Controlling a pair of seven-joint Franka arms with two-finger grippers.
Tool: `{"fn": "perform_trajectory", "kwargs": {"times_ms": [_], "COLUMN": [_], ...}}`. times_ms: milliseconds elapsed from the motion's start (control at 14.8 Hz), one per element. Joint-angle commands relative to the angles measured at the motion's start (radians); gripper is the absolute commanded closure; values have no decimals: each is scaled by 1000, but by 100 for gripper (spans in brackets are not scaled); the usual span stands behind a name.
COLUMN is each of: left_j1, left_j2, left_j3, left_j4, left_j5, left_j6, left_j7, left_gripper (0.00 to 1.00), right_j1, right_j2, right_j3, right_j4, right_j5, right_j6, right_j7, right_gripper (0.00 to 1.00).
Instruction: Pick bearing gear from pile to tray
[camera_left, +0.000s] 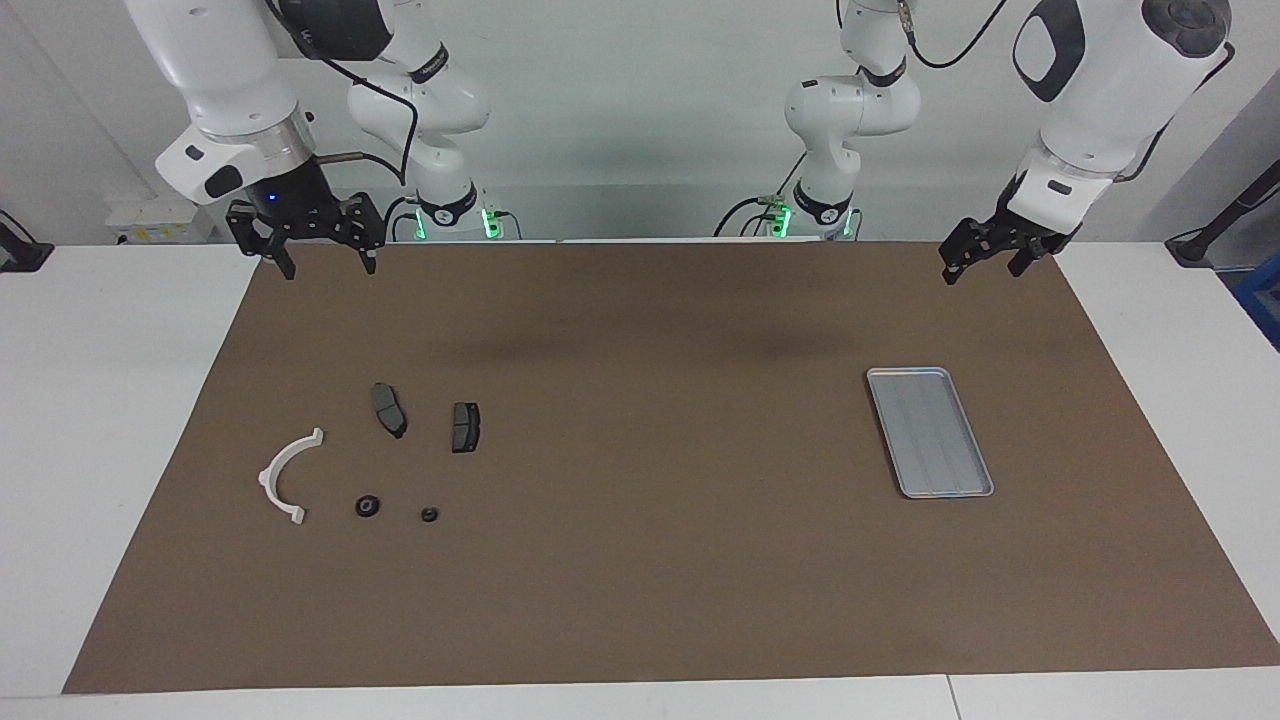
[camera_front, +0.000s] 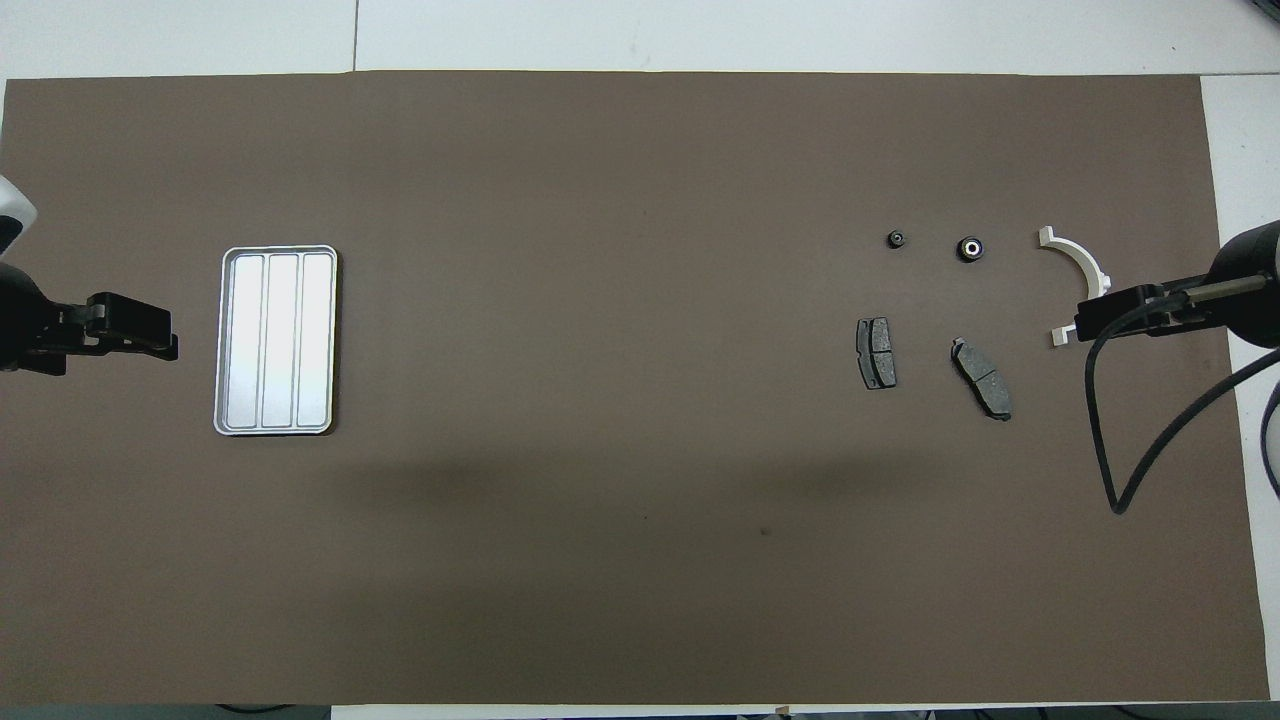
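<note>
R gripper (camera_left: 327, 250) hangs up in the air about midway between the mat's (camera_left: 640, 560) robot-side and far edges, at the R arm's end of the table, fingers spread wide apart w/ nothing between them. L gripper (camera_left: 985, 262) hangs about midway between the mat's robot-side and far edges at the L arm's end, fingers apart too, holding nothing.

Pile lies on the mat at the R arm's end: two grey pads (camera_left: 389, 409) (camera_left: 465, 427) side by side, apart from each other; farther from the robots, two black rings, the bigger one (camera_left: 367, 506) near the smaller (camera_left: 429, 516); white half-ring (camera_left: 288, 475) beside them, toward the table end. No parts touch.

Tray (camera_left: 903, 440) sits flat on the mat at the L arm's end, well apart from the pile, nothing in it
</note>
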Motion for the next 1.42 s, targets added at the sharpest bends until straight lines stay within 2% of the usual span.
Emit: {"fn": "perform_trajectory", "kwargs": {"times_ms": [0,678,949,1356], "left_j1": [0,0,0,0], "left_j2": [-10,-10,-10,-10], "left_j3": [2,1,1,1], "left_j4": [-7,-7,-7,-7], "left_j5": [-10,-10,-10,-10], "left_j6": [-1,-1,-1,-1], "left_j7": [2,2,2,2], "left_gripper": [0,0,0,0], "right_j1": [-11,-14,-14,-5], "right_j2": [-6,-18,-21,-11], "right_j3": [6,-3,-1,-1], "right_j4": [8,-1,-2,-28], "right_j5": [-3,-11,-11,-11], "right_j6": [-23,-36,-43,18], "right_j7": [11,5,-51,-31], "right_gripper": [0,0,0,0]}}
